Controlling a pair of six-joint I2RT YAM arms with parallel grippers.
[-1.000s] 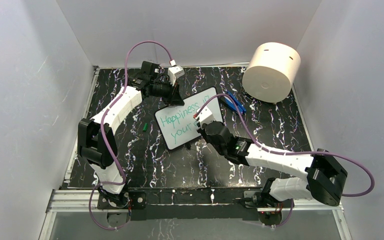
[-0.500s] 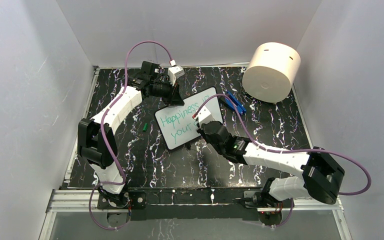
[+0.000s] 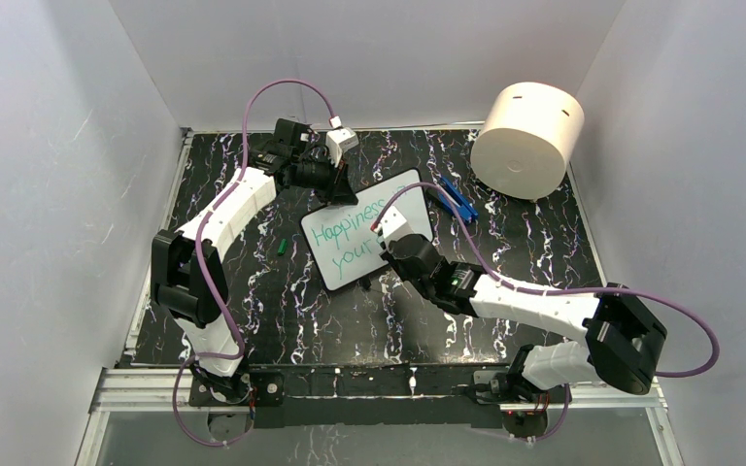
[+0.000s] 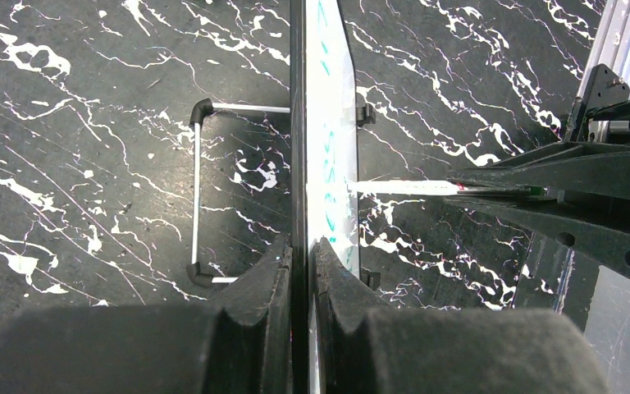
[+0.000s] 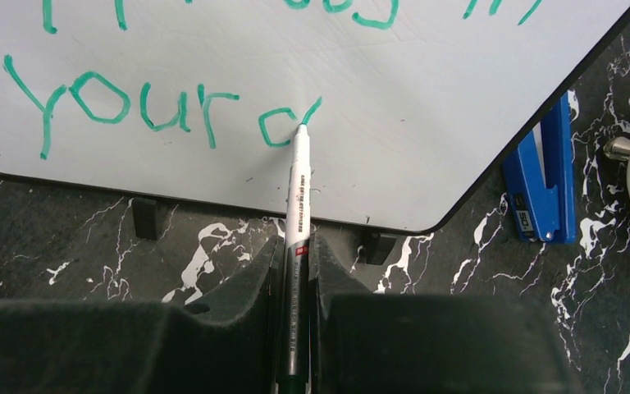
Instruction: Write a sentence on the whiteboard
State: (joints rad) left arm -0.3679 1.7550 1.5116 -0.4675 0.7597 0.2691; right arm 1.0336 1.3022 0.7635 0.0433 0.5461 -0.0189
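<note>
The whiteboard (image 3: 350, 254) stands tilted on its wire stand in the middle of the table, seen edge-on as the whiteboard (image 4: 328, 107) in the left wrist view. My left gripper (image 4: 302, 245) is shut on its far edge; from above the left gripper (image 3: 342, 199) sits at the board's top rim. My right gripper (image 5: 297, 246) is shut on a white marker (image 5: 299, 193) whose green tip touches the board (image 5: 394, 107). The sentence (image 3: 348, 230) reads "Happiness in" with "your" (image 5: 115, 107) below, and a partly drawn letter (image 5: 283, 127) at the tip. The right gripper (image 3: 386, 248) covers the board's right part.
A big cream cylinder (image 3: 527, 140) lies at the back right. A blue stapler-like object (image 3: 457, 199) rests between it and the board, also seen as the blue object (image 5: 544, 176). A small green marker cap (image 3: 281, 247) lies left of the board. The wire stand (image 4: 201, 193) props the board's back.
My right arm has shifted slightly left and the marker tip has moved along the second line. The left arm and the board have stayed put.
</note>
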